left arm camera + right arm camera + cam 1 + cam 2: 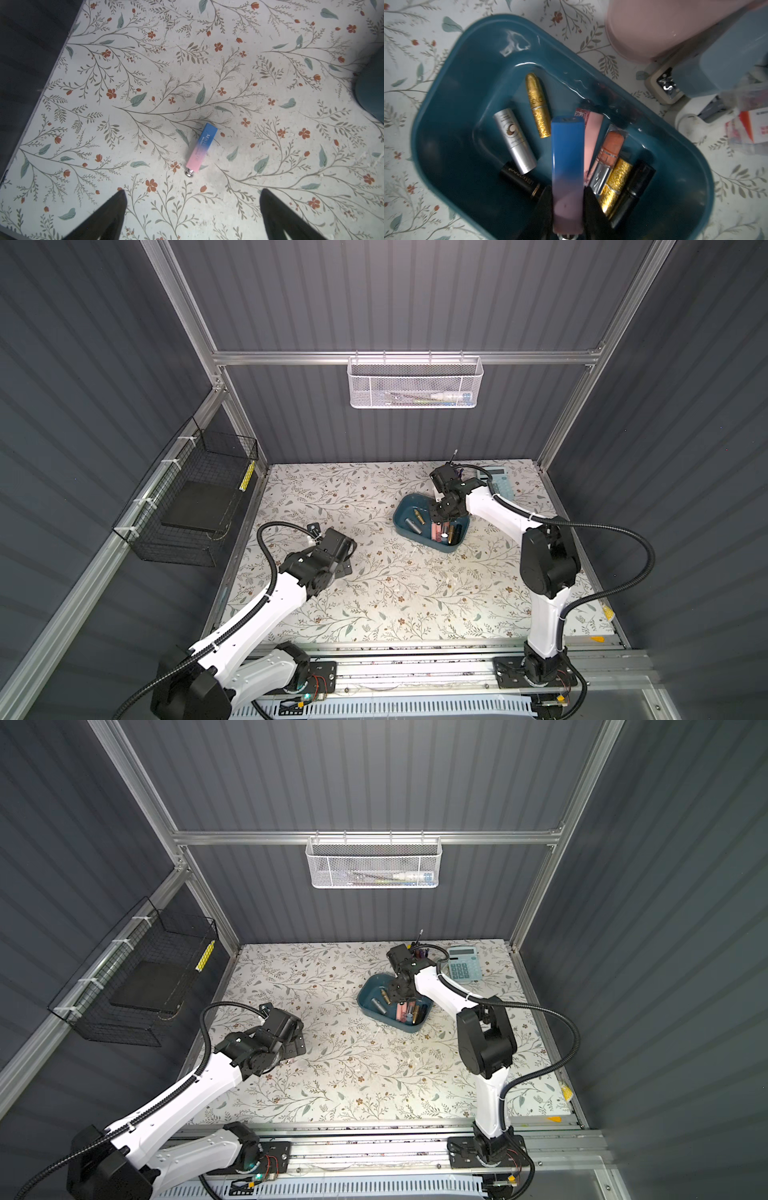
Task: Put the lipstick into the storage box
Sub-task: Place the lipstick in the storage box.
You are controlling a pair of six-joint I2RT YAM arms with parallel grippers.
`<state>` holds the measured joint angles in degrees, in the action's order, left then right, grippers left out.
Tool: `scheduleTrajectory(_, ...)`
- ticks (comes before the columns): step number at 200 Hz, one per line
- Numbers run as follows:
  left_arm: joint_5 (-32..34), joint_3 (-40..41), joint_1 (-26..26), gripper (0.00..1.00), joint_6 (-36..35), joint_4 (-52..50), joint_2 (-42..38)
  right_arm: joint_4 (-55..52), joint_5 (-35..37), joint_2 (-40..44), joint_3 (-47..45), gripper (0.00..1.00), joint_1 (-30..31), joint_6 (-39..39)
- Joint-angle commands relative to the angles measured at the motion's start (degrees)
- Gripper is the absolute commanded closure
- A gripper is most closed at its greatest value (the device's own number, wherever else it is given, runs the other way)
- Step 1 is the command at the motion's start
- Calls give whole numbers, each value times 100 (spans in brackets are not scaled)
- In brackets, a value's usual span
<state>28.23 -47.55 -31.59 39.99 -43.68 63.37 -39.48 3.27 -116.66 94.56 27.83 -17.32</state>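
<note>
Clenched on the pink end of a blue-to-pink lipstick [568,158], the right gripper [568,195], poised over the storage box [452,116]; beneath the tube, a gold lipstick [538,106], a silver lipstick [515,141] and others lying on the box floor. Just outside the rim, a pink cup [654,27]. Spread wide, the left gripper [192,191], with a second lipstick [200,148] flat on the floral table [291,52] just ahead, apart from both fingers

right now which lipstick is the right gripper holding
The blue-to-pink square tube, clamped in the right gripper over the storage box. The silver tube, gold tube and the rest lie loose inside it.
</note>
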Motion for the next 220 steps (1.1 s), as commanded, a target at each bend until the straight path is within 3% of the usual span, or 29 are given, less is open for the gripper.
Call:
scheduleTrajectory(1,-387,12,143,0,-366,391,261,20,-159,-329,264,74,-30,45)
scheduleTrajectory(56,-568,-122,207,0,-488,692,880,20,-225,-813,534,74,-66,51)
scheduleTrajectory(88,-664,-132,323,0,-579,780,998,9,-186,-757,524,65,-66,62)
scheduleTrajectory(220,-1189,113,778,0,-888,1392,1540,84,-99,1292,-712,59,142,-17)
